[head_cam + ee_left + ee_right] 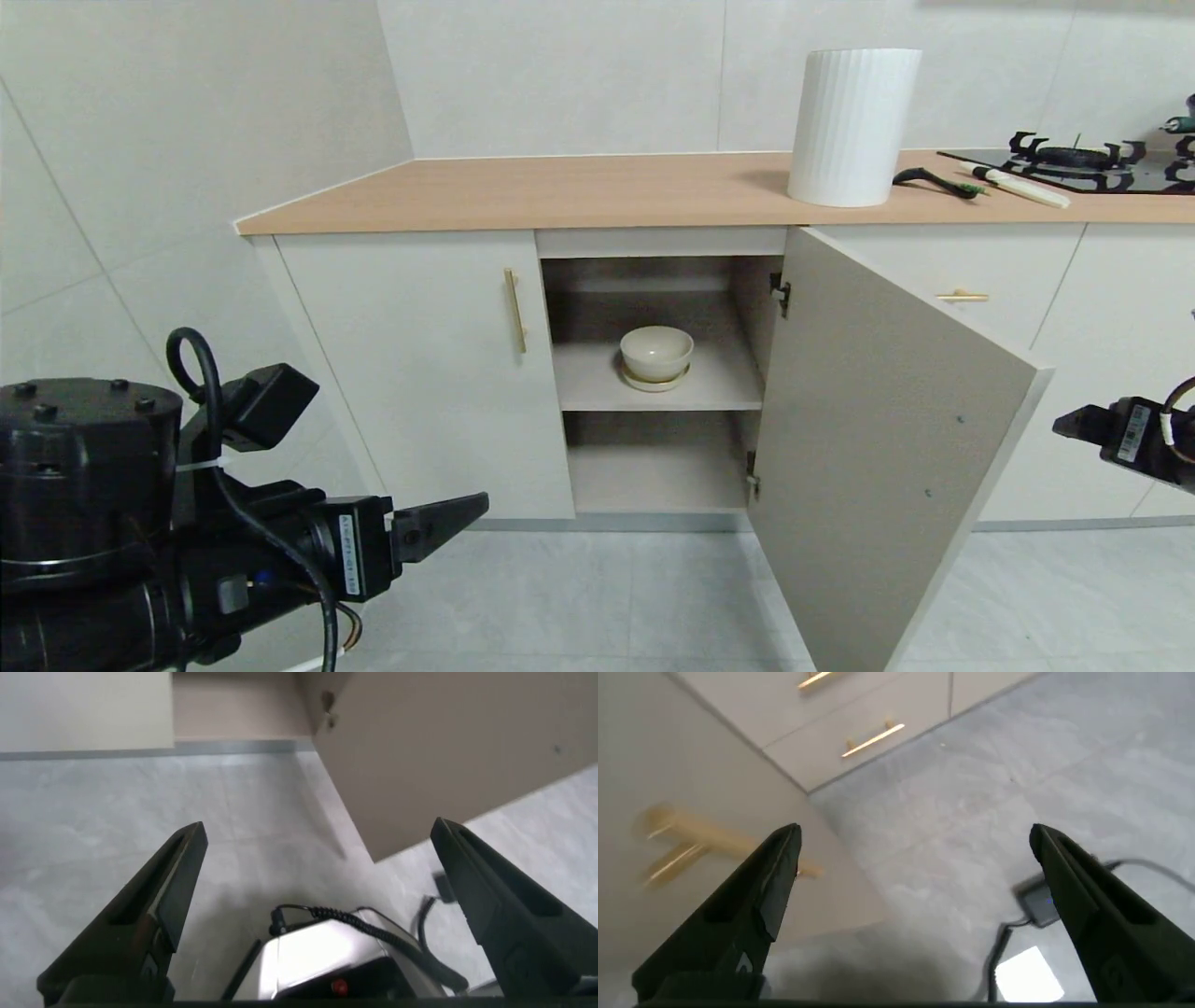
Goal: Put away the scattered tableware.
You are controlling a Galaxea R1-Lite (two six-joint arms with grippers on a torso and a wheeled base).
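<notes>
Both grippers hang low in front of the cabinet, apart from everything. The left gripper (462, 511) has its black fingers (159, 905) spread wide with nothing between them, and the right gripper (1074, 425) is spread and bare in the same way.

Ahead of the left gripper, higher and off to its right, a cream glazed bowl (656, 350) sits upright on a small matching saucer (653, 381). Both rest on the upper shelf (597, 383) of the cabinet, and the beige door (878, 420) stands swung out between the two grippers. This pair looks already stowed.

What probably remains lies well above and beyond the right gripper on the wooden countertop (560, 191). There is a black curved utensil with a green tip (934, 180), and just beside it a long white-handled utensil (1022, 189). Both lie flat between a tall white ribbed cylinder (851, 126) and the black gas hob (1083, 163).

The utensils look light, stiff and slim, and they lie close against the surface, so there is little to get under. I would close the fingers across the handle near its middle, where it should balance. The smooth handles may slip or roll.

The bowl, if it has to be moved, looks hard, slick and breakable. Pinch its rim with one finger inside and one outside, and do not squeeze hard.
</notes>
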